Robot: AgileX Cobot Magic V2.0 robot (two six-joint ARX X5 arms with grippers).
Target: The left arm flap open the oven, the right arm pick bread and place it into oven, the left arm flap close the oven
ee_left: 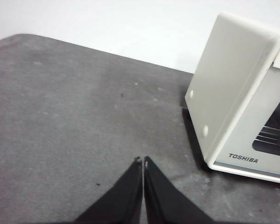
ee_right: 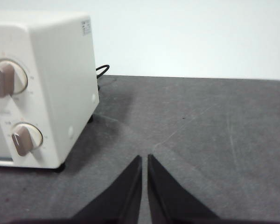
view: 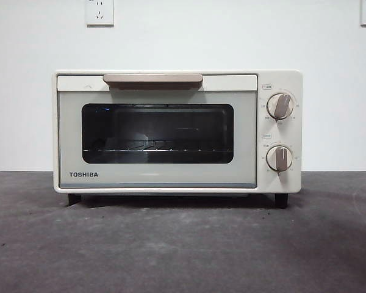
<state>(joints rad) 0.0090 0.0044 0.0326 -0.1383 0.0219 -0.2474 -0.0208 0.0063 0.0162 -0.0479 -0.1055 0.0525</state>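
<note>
nothing is done yet: the toshiba toaster oven (view: pixel 177 131) stands with its door shut. the left gripper (ee_left: pixel 141 160) and right gripper (ee_right: pixel 144 157) wait beside it, jaws nearly closed, holding nothing.

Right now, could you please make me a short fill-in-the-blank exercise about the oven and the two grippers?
1. The door of the oven is ____.
2. The brand word printed on the door is ____.
3. The number of beige knobs on the oven front is ____.
4. The left gripper and the right gripper both hang over the grey table with their jaws ____.

Missing words: closed; TOSHIBA; two; shut
</note>
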